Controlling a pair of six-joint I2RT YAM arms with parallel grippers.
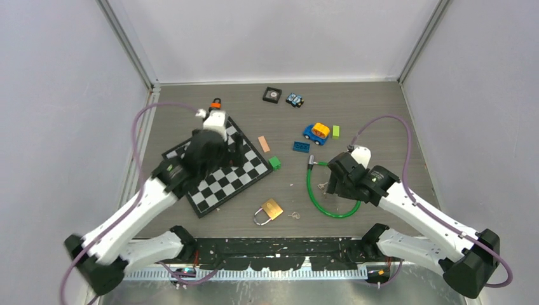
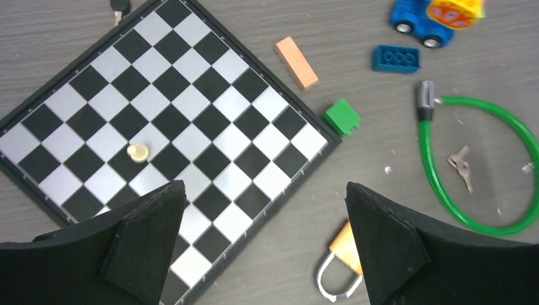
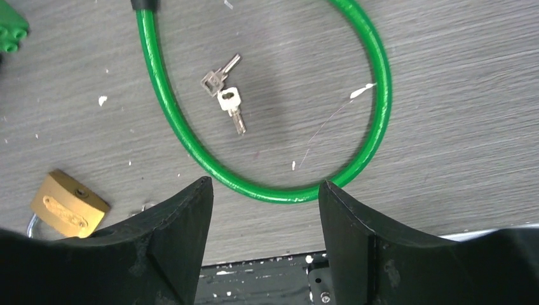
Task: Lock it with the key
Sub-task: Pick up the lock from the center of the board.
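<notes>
A brass padlock (image 1: 271,210) lies on the grey table near the front edge; it also shows in the left wrist view (image 2: 344,249) and the right wrist view (image 3: 67,203). A pair of small silver keys (image 1: 324,186) lies inside the loop of a green cable lock (image 1: 330,215), as the left wrist view (image 2: 462,166) and the right wrist view (image 3: 224,92) also show. My left gripper (image 2: 264,187) is open and empty, hovering over the chessboard's right edge. My right gripper (image 3: 264,184) is open and empty above the near side of the green cable (image 3: 163,108), with the keys just beyond its fingertips.
A chessboard (image 1: 225,171) lies left of centre with one pale pawn (image 2: 137,152) on it. A green block (image 1: 274,162), an orange block (image 1: 264,143), a blue brick (image 1: 301,147) and a toy car (image 1: 316,132) lie mid-table. Small items sit near the back wall.
</notes>
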